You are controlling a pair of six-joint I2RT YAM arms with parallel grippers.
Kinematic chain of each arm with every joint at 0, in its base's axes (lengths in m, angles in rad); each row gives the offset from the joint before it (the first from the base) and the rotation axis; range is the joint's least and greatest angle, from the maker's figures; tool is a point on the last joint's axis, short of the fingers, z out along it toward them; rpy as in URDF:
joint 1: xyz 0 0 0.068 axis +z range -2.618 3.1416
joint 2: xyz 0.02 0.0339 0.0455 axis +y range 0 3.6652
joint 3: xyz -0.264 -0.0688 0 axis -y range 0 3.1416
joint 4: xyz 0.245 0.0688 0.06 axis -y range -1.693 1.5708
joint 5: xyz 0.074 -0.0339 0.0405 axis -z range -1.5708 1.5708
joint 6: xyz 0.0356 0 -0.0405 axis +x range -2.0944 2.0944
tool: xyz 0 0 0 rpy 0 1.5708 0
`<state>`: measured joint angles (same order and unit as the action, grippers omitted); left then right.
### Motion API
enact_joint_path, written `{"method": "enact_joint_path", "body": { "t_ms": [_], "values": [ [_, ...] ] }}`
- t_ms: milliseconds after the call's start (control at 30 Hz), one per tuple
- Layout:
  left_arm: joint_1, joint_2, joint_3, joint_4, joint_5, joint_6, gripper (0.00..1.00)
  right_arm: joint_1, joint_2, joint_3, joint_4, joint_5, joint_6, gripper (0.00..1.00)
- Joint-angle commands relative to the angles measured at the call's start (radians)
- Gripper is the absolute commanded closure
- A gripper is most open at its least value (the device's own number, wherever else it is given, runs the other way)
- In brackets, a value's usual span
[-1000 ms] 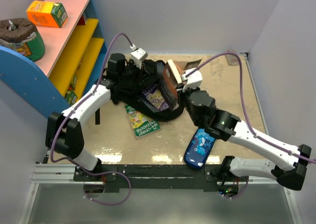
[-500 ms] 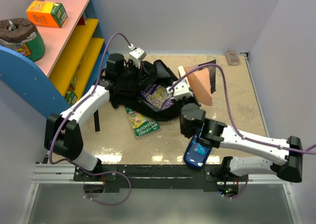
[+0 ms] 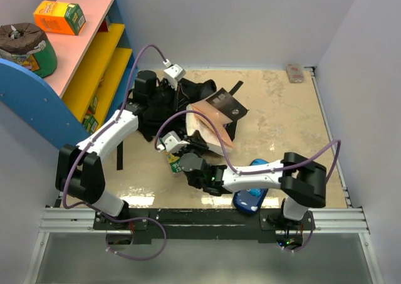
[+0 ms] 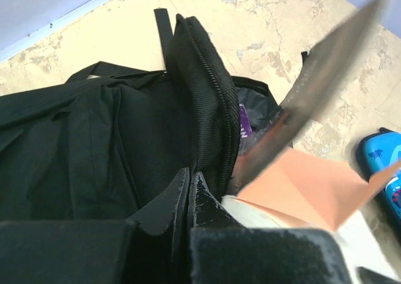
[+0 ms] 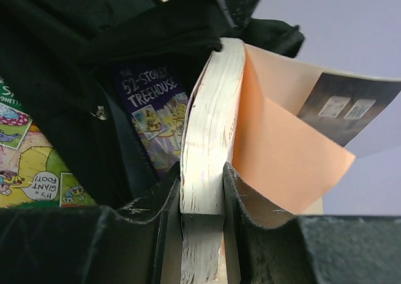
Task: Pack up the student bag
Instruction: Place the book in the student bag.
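Note:
The student bag (image 3: 199, 88) lies slumped and black at the back middle of the table, its zipped mouth (image 4: 207, 102) held up. My left gripper (image 3: 169, 97) is shut on the bag's rim (image 4: 188, 187). A purple Treehouse book (image 5: 153, 108) is inside the bag. My right gripper (image 3: 193, 141) is shut on the page block of a thick book (image 5: 203, 140), whose orange-lined cover (image 3: 213, 116) hangs open over the bag's mouth. The same book (image 4: 301, 187) shows beside the rim in the left wrist view.
A green picture book (image 3: 177, 163) lies on the table under my right arm. A blue pencil case (image 3: 250, 197) is near the front edge. A shelf unit (image 3: 94, 52) stands at the left with an orange box (image 3: 59, 15). A small object (image 3: 294, 72) sits far right.
My right arm has swung left and folded in, carrying the book from the bag's right side to above its mouth; the cover has flapped open. The left gripper has kept its hold.

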<state>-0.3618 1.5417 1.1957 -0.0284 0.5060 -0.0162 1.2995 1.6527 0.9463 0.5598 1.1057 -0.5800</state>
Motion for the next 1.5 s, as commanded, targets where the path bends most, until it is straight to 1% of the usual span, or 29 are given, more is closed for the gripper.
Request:
{"method": "enact_joint_path", "body": {
  "t_ms": [0, 133, 167, 200, 233, 267, 300, 333, 367, 433, 467, 500, 533, 567, 633, 667, 800, 900, 933, 1000, 1033, 1067, 1100, 1133, 1200, 1233, 1333, 1367, 1467],
  "values": [
    [0.000, -0.091, -0.002, 0.073, 0.089, 0.001, 1.00, -0.037, 0.085, 0.081, 0.084, -0.078, 0.006, 1.00],
    [0.000, -0.100, -0.004, 0.062, 0.118, 0.005, 1.00, -0.055, 0.189, 0.158, 0.019, -0.168, 0.066, 1.00],
    [-0.002, -0.101, -0.004, 0.055, 0.135, 0.010, 1.00, -0.069, 0.206, 0.204, -0.006, -0.182, 0.104, 0.96],
    [0.000, -0.101, -0.004, 0.050, 0.140, 0.010, 1.00, -0.078, 0.223, 0.235, -0.088, -0.193, 0.132, 0.90],
    [0.000, -0.104, -0.005, 0.047, 0.143, 0.012, 1.00, -0.085, 0.239, 0.267, -0.145, -0.216, 0.166, 0.86],
    [0.000, -0.106, -0.005, 0.041, 0.144, 0.037, 1.00, -0.094, 0.252, 0.325, -0.255, -0.237, 0.240, 0.80],
    [0.000, -0.106, -0.007, 0.036, 0.143, 0.045, 1.00, -0.095, 0.248, 0.347, -0.308, -0.271, 0.274, 0.79],
    [0.000, -0.103, -0.008, 0.033, 0.141, 0.050, 1.00, -0.095, 0.240, 0.359, -0.348, -0.350, 0.336, 0.78],
    [-0.002, -0.103, -0.011, 0.033, 0.140, 0.056, 1.00, -0.095, 0.211, 0.365, -0.406, -0.383, 0.357, 0.76],
    [0.000, -0.098, -0.013, 0.033, 0.137, 0.059, 1.00, -0.094, 0.184, 0.352, -0.437, -0.429, 0.419, 0.71],
    [0.000, -0.095, -0.012, 0.035, 0.135, 0.059, 1.00, -0.094, 0.156, 0.344, -0.486, -0.476, 0.449, 0.68],
    [0.000, -0.091, -0.012, 0.036, 0.135, 0.058, 1.00, -0.094, 0.144, 0.336, -0.506, -0.495, 0.482, 0.62],
    [0.000, -0.089, -0.012, 0.039, 0.134, 0.055, 1.00, -0.094, 0.130, 0.329, -0.523, -0.510, 0.532, 0.60],
    [0.000, -0.084, -0.012, 0.045, 0.134, 0.052, 1.00, -0.095, 0.118, 0.318, -0.556, -0.564, 0.554, 0.59],
    [0.000, -0.078, -0.010, 0.051, 0.132, 0.045, 1.00, -0.094, 0.062, 0.295, -0.557, -0.598, 0.618, 0.57],
    [-0.002, -0.074, -0.002, 0.047, 0.131, 0.045, 1.00, -0.095, 0.043, 0.273, -0.598, -0.637, 0.635, 0.57],
    [0.000, -0.074, -0.005, 0.045, 0.115, 0.055, 1.00, -0.094, -0.140, 0.181, -0.603, -0.763, 0.710, 0.55],
    [0.000, -0.071, -0.008, 0.047, 0.117, 0.056, 1.00, -0.127, -0.229, 0.126, -0.616, -0.771, 0.807, 0.54],
    [0.000, -0.071, -0.013, 0.045, 0.118, 0.056, 1.00, -0.175, -0.301, 0.090, -0.620, -0.783, 0.874, 0.54],
    [0.000, -0.077, -0.019, 0.047, 0.118, 0.059, 1.00, -0.242, -0.400, 0.025, -0.589, -0.839, 0.928, 0.54],
    [0.000, -0.078, -0.025, 0.047, 0.114, 0.068, 1.00, -0.305, -0.504, -0.056, -0.565, -0.880, 0.969, 0.53],
    [0.000, -0.078, -0.025, 0.047, 0.114, 0.071, 1.00, -0.339, -0.558, -0.091, -0.523, -0.868, 1.000, 0.52],
    [-0.002, -0.077, -0.027, 0.045, 0.112, 0.073, 1.00, -0.377, -0.594, -0.116, -0.528, -0.835, 1.035, 0.51],
    [-0.002, -0.074, -0.024, 0.045, 0.117, 0.076, 1.00, -0.470, -0.628, -0.144, -0.543, -0.824, 1.093, 0.50],
    [0.000, -0.066, -0.019, 0.045, 0.120, 0.073, 1.00, -0.537, -0.622, -0.158, -0.557, -0.837, 1.111, 0.49],
    [0.000, -0.063, -0.013, 0.045, 0.124, 0.068, 1.00, -0.566, -0.581, -0.158, -0.557, -0.827, 1.129, 0.49],
    [0.000, -0.061, -0.008, 0.047, 0.127, 0.061, 1.00, -0.600, -0.493, -0.146, -0.565, -0.866, 1.151, 0.46],
    [0.000, -0.061, -0.007, 0.047, 0.128, 0.061, 1.00, -0.608, -0.425, -0.142, -0.566, -0.883, 1.157, 0.45],
    [0.000, -0.069, -0.004, 0.035, 0.131, 0.067, 1.00, -0.638, -0.320, -0.133, -0.598, -0.889, 1.177, 0.41]
  ]
}}
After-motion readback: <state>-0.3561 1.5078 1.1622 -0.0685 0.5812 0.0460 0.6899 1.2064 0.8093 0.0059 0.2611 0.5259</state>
